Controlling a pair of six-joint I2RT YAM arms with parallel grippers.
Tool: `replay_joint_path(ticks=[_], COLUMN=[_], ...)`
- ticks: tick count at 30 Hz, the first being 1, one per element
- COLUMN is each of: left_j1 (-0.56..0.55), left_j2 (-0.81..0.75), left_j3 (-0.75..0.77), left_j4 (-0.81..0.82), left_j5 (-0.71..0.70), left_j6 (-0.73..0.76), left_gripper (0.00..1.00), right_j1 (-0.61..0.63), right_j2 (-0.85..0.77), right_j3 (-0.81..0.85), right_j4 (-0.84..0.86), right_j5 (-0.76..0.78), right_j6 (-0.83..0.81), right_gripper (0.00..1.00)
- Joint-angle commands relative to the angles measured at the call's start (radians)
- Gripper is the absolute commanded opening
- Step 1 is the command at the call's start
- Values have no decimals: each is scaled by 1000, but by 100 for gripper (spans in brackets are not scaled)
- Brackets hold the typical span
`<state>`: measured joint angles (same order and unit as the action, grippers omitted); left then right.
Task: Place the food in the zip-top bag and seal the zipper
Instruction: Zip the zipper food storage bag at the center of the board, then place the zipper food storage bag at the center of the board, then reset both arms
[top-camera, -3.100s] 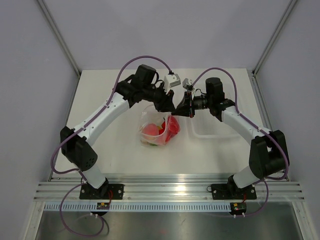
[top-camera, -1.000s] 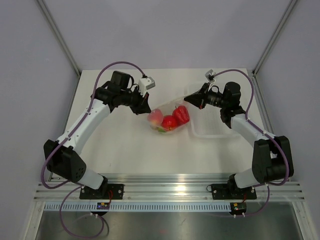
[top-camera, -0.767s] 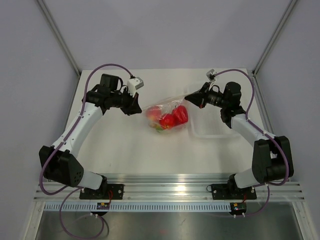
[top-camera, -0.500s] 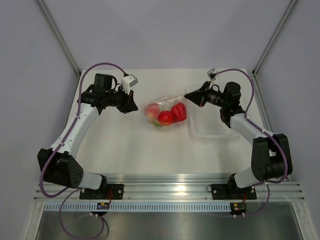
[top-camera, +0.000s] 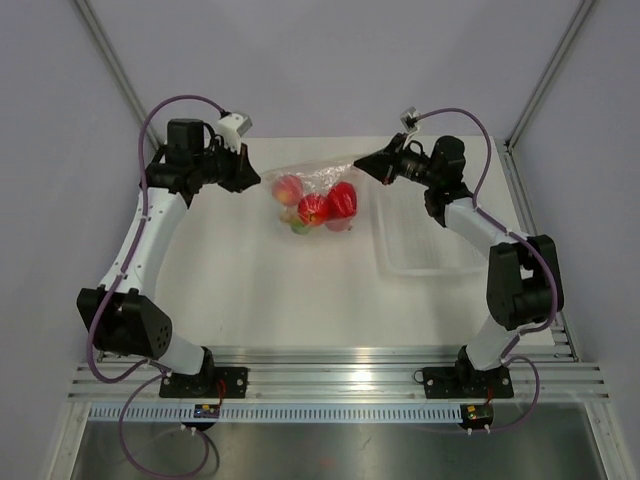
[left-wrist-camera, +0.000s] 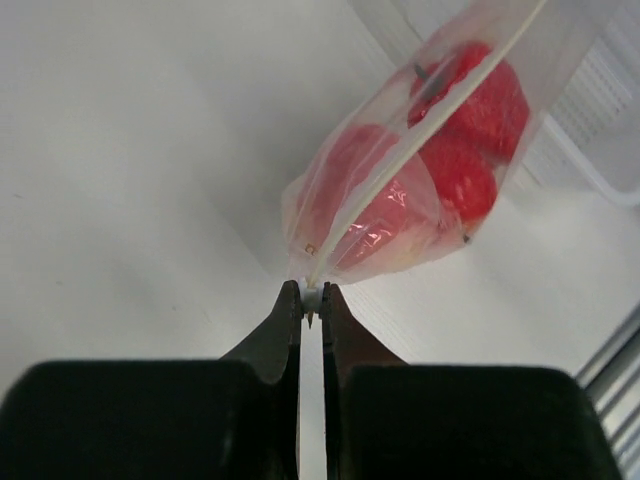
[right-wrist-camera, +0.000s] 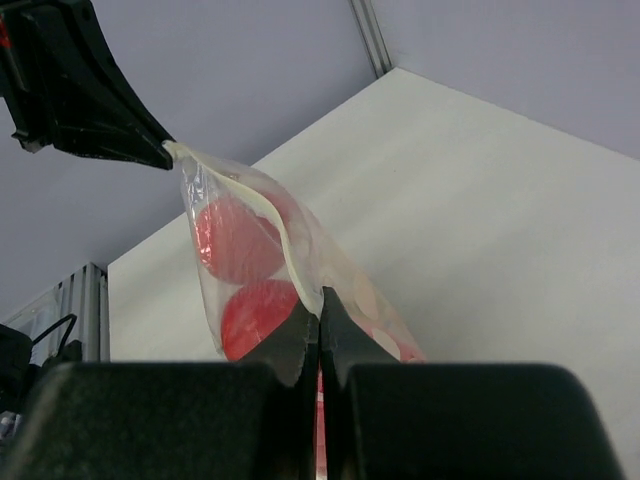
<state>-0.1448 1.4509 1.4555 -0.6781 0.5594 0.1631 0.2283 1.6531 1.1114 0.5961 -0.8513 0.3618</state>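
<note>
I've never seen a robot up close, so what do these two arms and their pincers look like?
Both the left arm and the right arm have white tubular links joined by chunky black joints. A purple cable loops loosely along each. A small pale grey camera box sits by each wrist. The left gripper and right gripper each have two black fingers tapering to thin tips.

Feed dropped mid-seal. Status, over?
Left jaws and right jaws shut on opposite ends of the thin clear press-seal zipper. Clear dotted plastic bag stretched between them, glossy red toy fruits inside. White rectangular plastic tray alongside.
</note>
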Motion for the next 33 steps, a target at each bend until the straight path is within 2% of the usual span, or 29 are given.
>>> replay_joint_path(ticks=[1, 5, 7, 8, 10, 11, 12, 13, 14, 15, 17, 18, 20, 22, 23, 27, 28, 30, 33], left_j1=[68, 140, 145, 168, 174, 175, 175, 177, 175, 177, 177, 177, 177, 175, 175, 160, 154, 152, 85], left_j2=[77, 117, 111, 105, 76, 59, 45, 28, -10, -29, -78, -95, -112, -115, -118, -179, -187, -213, -268], left_j3=[167, 255, 240, 227, 153, 117, 83, 25, 2, -12, -33, -37, -18, -4, -13, -145, -167, -234, -311], left_j4=[98, 144, 155, 157, 161, 170, 179, 190, 207, 209, 207, 204, 160, 91, 80, 110, 117, 130, 161], left_j5=[-20, 62, 66, 73, 99, 102, 109, 111, 105, 102, 86, 64, -28, -50, -65, -48, -61, -70, -95], left_j6=[-42, -109, -129, -140, -149, -158, -186, -198, -224, -237, -263, -273, -312, -332, -341, -341, -356, -381, -398], left_gripper=[0, 0, 0, 8, 40, 51, 58, 64, 68, 74, 79, 92, 94, 95, 96, 99, 99, 99, 99], right_j1=[5, 20, 38, 61, 97, 114, 146, 157, 167, 180, 183, 190, 210, 255, 266, 284, 284, 286, 284], right_j2=[100, 218, 247, 251, 238, 225, 187, 165, 142, 99, 53, 3, -86, -143, -166, -251, -268, -301, -323], right_j3=[180, 326, 337, 329, 262, 227, 153, 122, 93, 43, 13, -4, -8, -7, 4, 80, 82, 93, 116], right_j4=[128, 176, 180, 180, 180, 168, 110, 63, -29, -62, -164, -200, -351, -442, -546, -752, -771, -847, -965], right_j5=[18, -93, -138, -208, -262, -272, -255, -229, -166, -135, -83, -62, 46, 163, 251, 458, 607, 775, 819], right_j6=[34, 114, 115, 115, 103, 54, 16, -30, -112, -142, -191, -202, -277, -317, -325, -230, -198, -30, -49], right_gripper=[0, 0, 7, 12, 30, 39, 62, 80, 87, 99, 100, 99, 99, 100, 99, 100, 100, 99, 100])
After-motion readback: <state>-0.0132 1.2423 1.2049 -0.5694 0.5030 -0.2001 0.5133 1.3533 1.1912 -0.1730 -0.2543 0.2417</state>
